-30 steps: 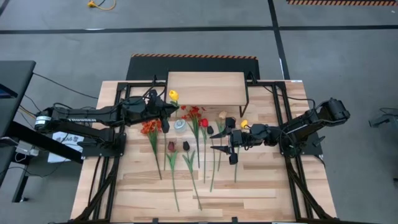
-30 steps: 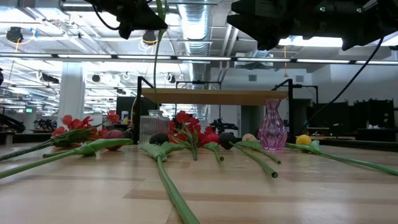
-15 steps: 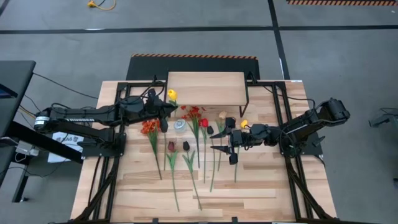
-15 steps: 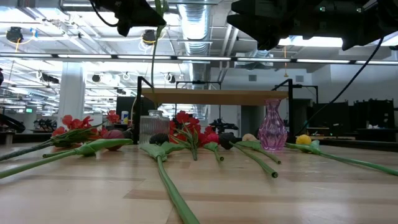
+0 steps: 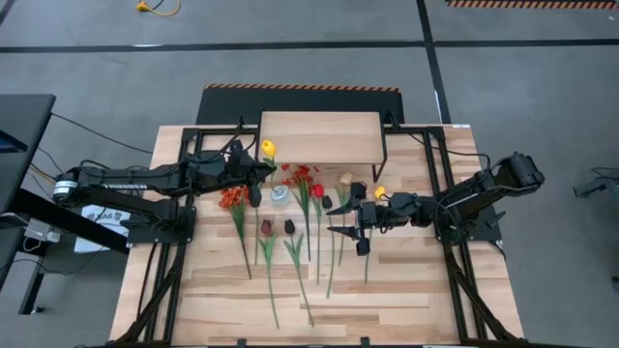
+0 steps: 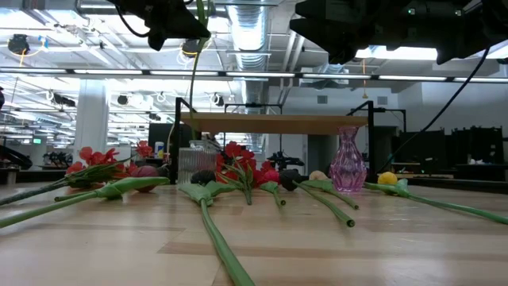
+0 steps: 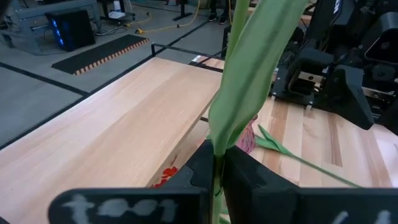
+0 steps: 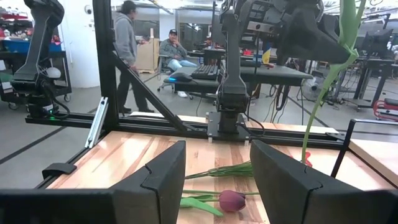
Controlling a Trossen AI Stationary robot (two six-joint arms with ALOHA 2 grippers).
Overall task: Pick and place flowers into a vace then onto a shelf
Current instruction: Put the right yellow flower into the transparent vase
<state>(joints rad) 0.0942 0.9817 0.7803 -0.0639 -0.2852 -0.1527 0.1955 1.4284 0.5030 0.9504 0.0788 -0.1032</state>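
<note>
My left gripper (image 5: 255, 174) is shut on a yellow tulip (image 5: 269, 148), held high over the clear ribbed vase (image 6: 195, 164). Its green stem (image 6: 193, 87) hangs down to the vase's mouth; whether the end is inside, I cannot tell. The other flowers (image 5: 290, 227) lie flat on the table, heads toward the shelf (image 5: 321, 137). My right gripper (image 5: 350, 224) hovers open above them, nothing between its fingers (image 8: 158, 177). A pink vase (image 6: 348, 160) stands on the table in front of the shelf. My left gripper pinches the tulip's stem together with a long leaf (image 7: 219, 163) between its two fingers. The fingers come nearly level from the table's left and lie across the stem. The tulip is lifted clear and roughly upright, its stem hanging below the fingers toward the clear vase.
A second yellow flower (image 5: 379, 192) lies close to my right gripper. The shelf's black legs (image 6: 178, 135) stand just behind the vases. The near half of the table (image 5: 319, 309) holds only stems and leaves. People are in the room beyond the table's left side (image 8: 127, 37).
</note>
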